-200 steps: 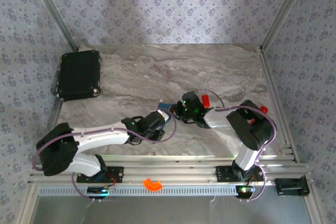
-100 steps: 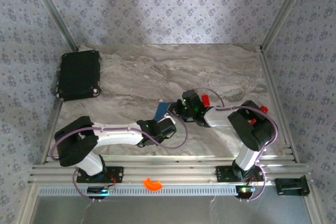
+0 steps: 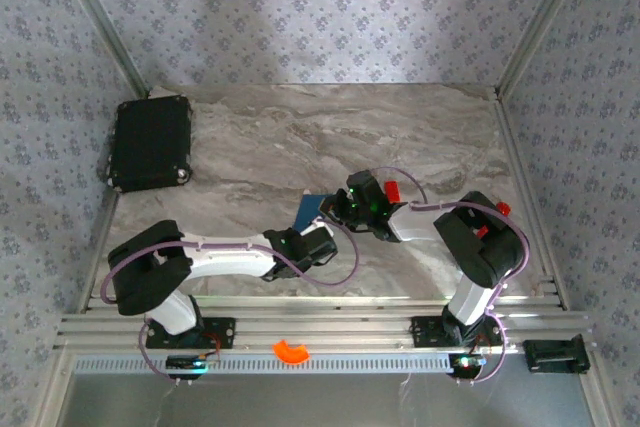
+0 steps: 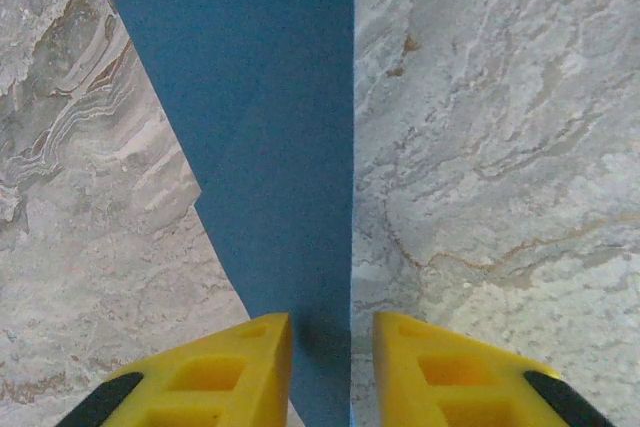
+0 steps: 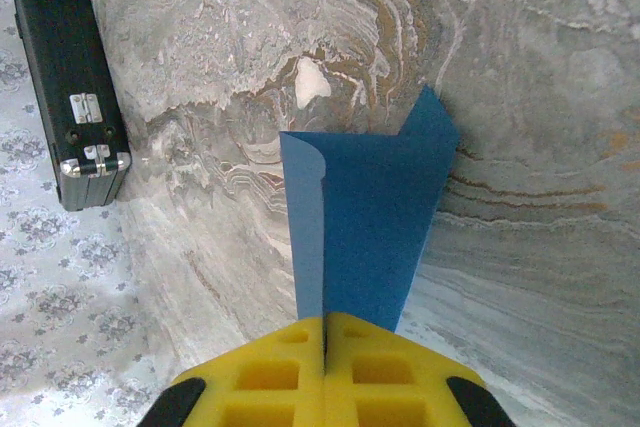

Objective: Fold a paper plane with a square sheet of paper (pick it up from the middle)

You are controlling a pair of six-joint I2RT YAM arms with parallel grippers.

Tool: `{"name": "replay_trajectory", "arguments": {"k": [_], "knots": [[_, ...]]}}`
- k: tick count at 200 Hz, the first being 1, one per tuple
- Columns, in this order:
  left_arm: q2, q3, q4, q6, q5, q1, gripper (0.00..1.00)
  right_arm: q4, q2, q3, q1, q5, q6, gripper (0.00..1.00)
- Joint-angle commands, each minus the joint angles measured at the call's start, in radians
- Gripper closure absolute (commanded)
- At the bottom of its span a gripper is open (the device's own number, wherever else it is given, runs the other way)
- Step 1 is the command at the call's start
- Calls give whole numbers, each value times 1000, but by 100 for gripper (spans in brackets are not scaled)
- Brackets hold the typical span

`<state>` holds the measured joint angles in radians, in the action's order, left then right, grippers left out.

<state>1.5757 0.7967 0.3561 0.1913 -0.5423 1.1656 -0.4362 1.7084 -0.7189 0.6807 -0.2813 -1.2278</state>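
Observation:
The square sheet of paper (image 5: 375, 217) is dark blue and folded into a narrow upright strip with a pointed corner, standing over the marble table. My right gripper (image 5: 325, 332) is shut on one end of it. In the top view the paper (image 3: 308, 209) sits between the two wrists, with the right gripper (image 3: 336, 209) at its right side. My left gripper (image 4: 332, 337) is open and straddles the paper's other end (image 4: 270, 97). Its left finger (image 4: 250, 362) lies against the sheet, while the right finger (image 4: 420, 362) stands a little apart from the paper's edge. From above, the left gripper (image 3: 314, 230) is just below the paper.
A black case (image 3: 150, 142) lies at the table's back left, and its latches (image 5: 60, 67) are visible from the right wrist. A small red block (image 3: 394, 190) sits beside the right arm. An orange curved piece (image 3: 291, 351) rests on the front rail.
My left arm has turned its wrist at the paper's near end, and its jaws have narrowed around the sheet. The right gripper has kept its hold in place.

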Motion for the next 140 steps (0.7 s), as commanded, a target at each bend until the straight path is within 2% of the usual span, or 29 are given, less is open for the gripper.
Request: {"name": "replay_trajectory", "arguments": {"k": [1,51,140], "knots": [[1,6,14,2,-30,8,74,11,-17,-20,-3,-5,-16,100],[1,1,12,10,-30,8,71,5,-12,-22,0,-7,-19,100],[11,-9,12,42,-65,7,77,-10,2,-23,3,-11,-25,100]]}}
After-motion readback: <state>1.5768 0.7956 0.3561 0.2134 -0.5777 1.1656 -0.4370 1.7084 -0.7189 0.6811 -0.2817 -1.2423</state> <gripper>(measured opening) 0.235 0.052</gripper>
